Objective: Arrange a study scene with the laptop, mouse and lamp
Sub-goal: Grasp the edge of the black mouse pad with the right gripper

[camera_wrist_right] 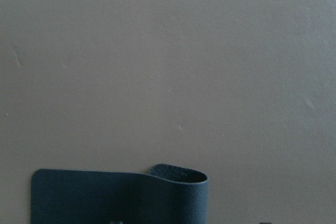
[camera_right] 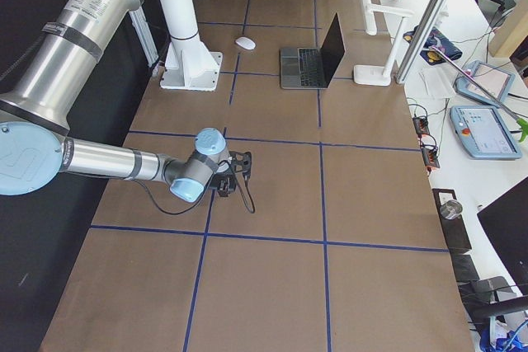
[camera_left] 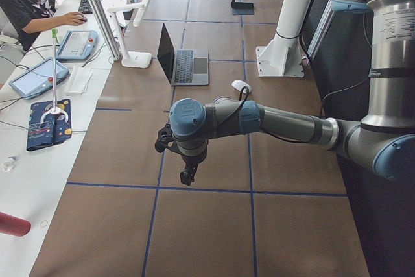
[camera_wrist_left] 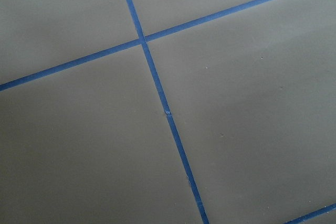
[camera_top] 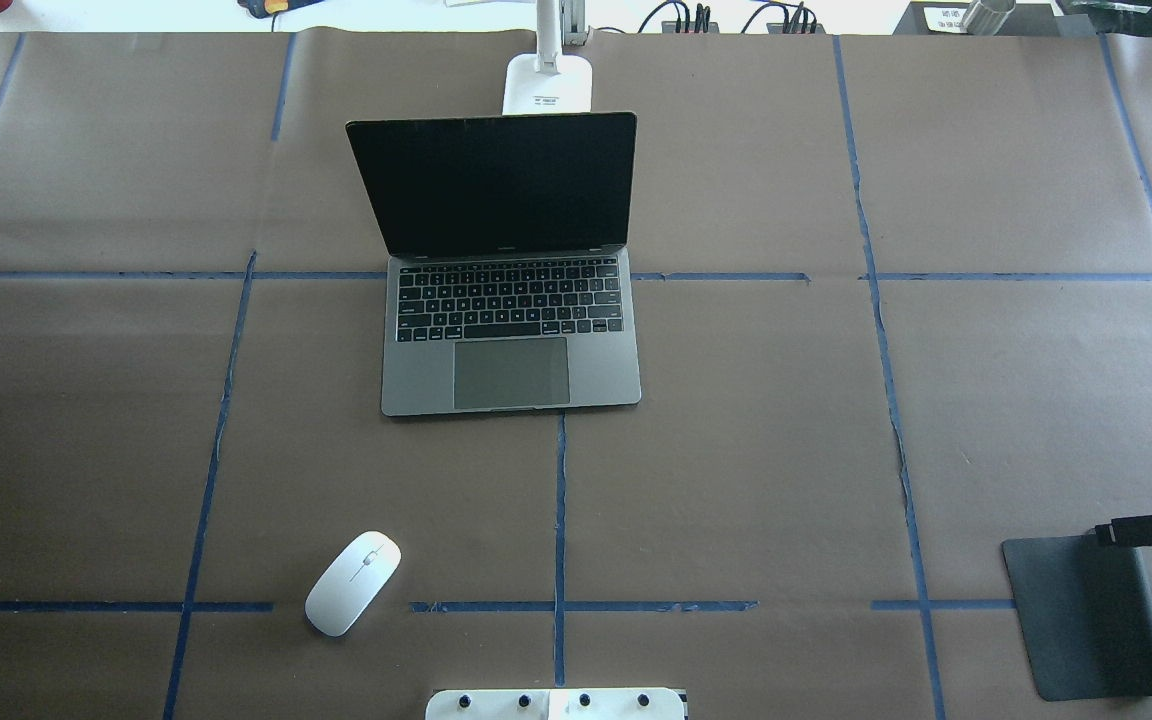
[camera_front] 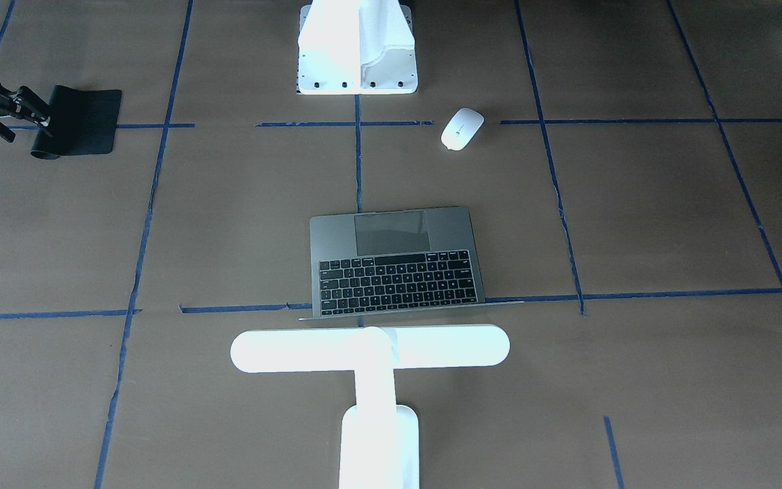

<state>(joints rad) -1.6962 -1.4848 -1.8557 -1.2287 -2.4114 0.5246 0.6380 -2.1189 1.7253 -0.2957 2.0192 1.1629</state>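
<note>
Tabletop (camera_top: 736, 450) carries the laptop (camera_top: 511, 340) open at centre, lamp (camera_front: 370, 348) just behind its screen, black mat (camera_top: 1086, 620) at the right end, mouse (camera_top: 353, 582) near the robot's base. Right hand (camera_front: 43, 119) is closing on the mat's curled edge: lay it flat beside the laptop. The left hand (camera_left: 188, 173) is wide open.

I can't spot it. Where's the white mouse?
In the overhead view the mouse lies on the robot's left, nearer the robot than the laptop, apart from it, beside a blue tape line.

Silver arm tubes (camera_left: 285, 124), pale blue joint caps (camera_left: 187, 116), black right gripper (camera_front: 43, 114), white bolted base (camera_front: 357, 75).
</note>
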